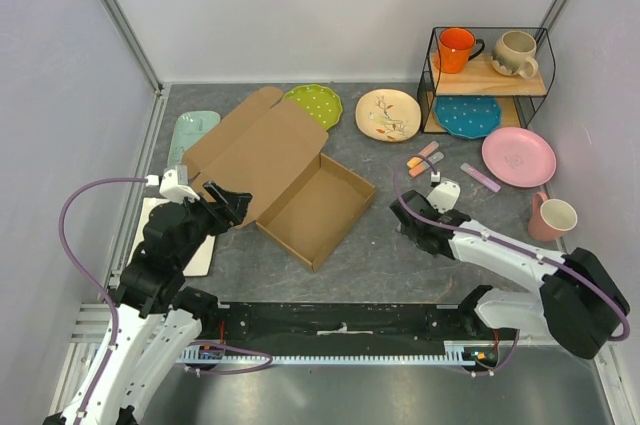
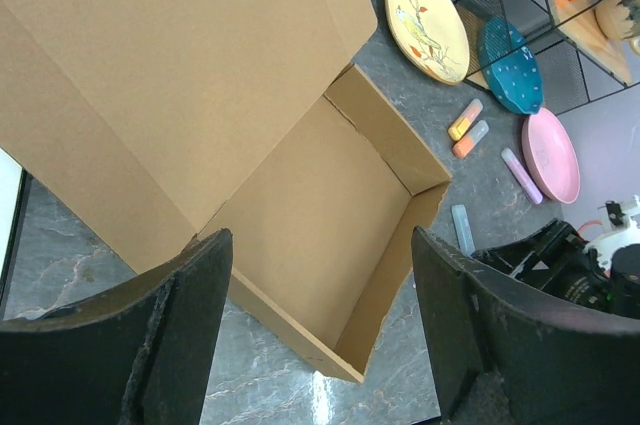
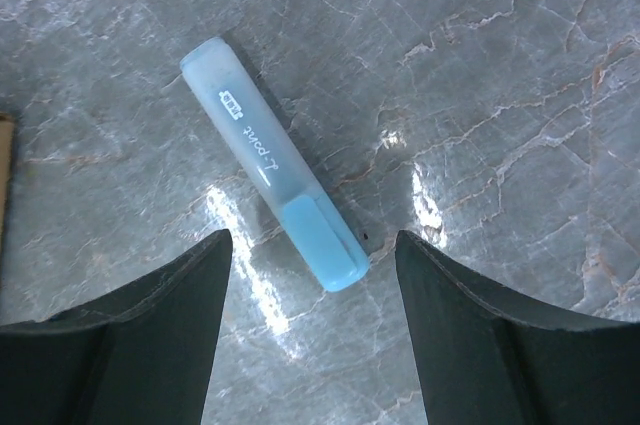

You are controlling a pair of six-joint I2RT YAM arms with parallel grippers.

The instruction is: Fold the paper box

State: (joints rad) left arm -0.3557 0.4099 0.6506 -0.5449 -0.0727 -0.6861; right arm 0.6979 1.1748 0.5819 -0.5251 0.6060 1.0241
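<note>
2 claws stand with jaws apart, and neither grips anything. The left claw (image 1: pixel 230 200) hovers at the near-left side of the paper box (image 1: pixel 318 210), which sits on the grey marbled table (image 1: pixel 400 270) left of centre. The box's shallow tray has its walls up, and its wide lid flap is spread open toward the far left. The right claw (image 1: pixel 412 215) hangs right of the box, apart from it. A pale blue highlighter (image 3: pixel 270 160) lies flat on the table beneath it, in the gap between its fingers, untouched.
</note>
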